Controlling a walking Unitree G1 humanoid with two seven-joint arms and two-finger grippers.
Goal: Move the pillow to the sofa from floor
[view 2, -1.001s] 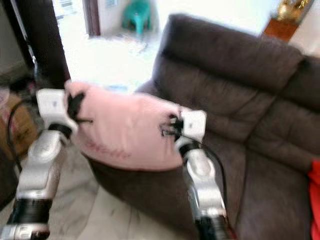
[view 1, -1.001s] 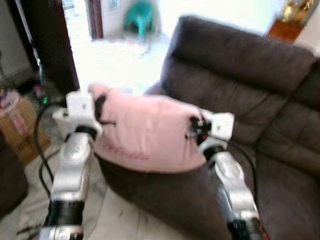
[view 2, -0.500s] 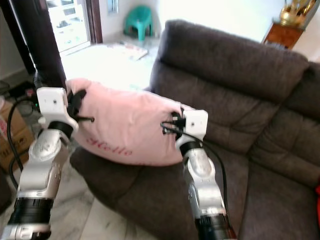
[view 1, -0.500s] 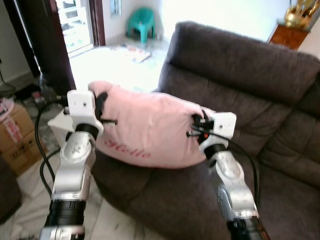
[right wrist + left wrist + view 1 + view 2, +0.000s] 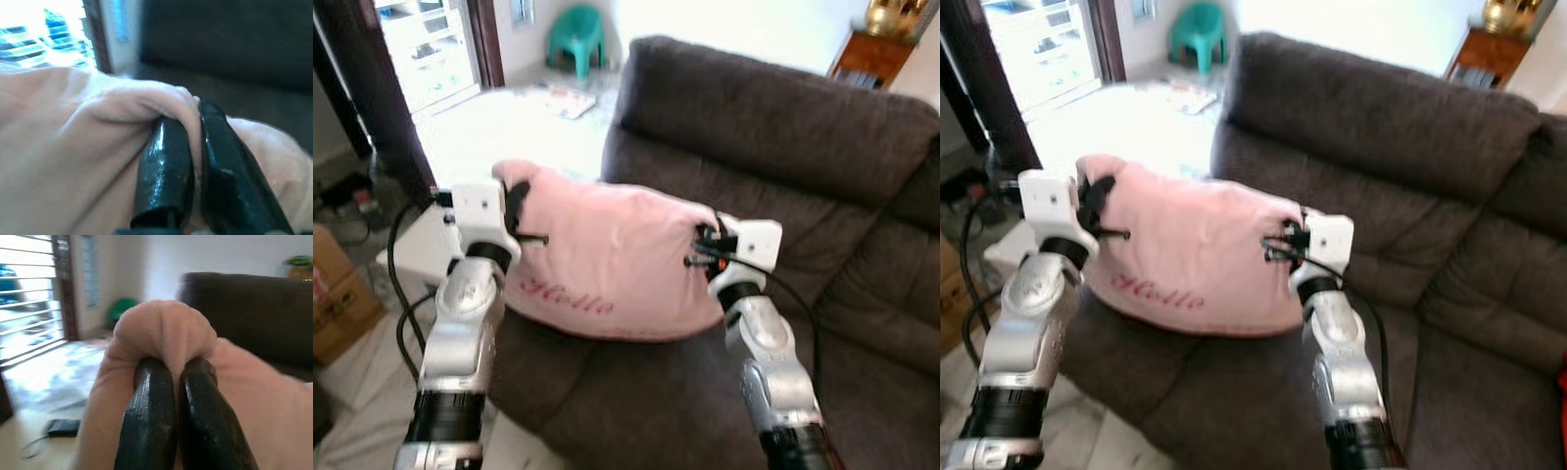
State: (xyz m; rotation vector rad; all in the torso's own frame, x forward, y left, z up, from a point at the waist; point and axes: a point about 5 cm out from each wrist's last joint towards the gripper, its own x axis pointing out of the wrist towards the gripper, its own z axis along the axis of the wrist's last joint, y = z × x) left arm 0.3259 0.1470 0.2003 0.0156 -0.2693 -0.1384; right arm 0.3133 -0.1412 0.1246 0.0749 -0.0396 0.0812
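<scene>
pink pillow (image 5: 607,259) mid-frame, held up over the dark brown sofa (image 5: 773,127), left gripper (image 5: 517,208) pinching one end, right gripper (image 5: 705,250) clamped on the other

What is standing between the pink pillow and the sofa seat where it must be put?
Nothing visible. The pink pillow, pinched at its ends by the left gripper and right gripper, hangs over the sofa; the seat below looks bare.

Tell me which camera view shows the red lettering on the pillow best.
The left eye view: the pillow faces the camera there, with red script along its lower front, held over the sofa. The right eye view shows it too, slightly softer. Both wrist views show plain pink fabric pinched by the left gripper and right gripper.
</scene>
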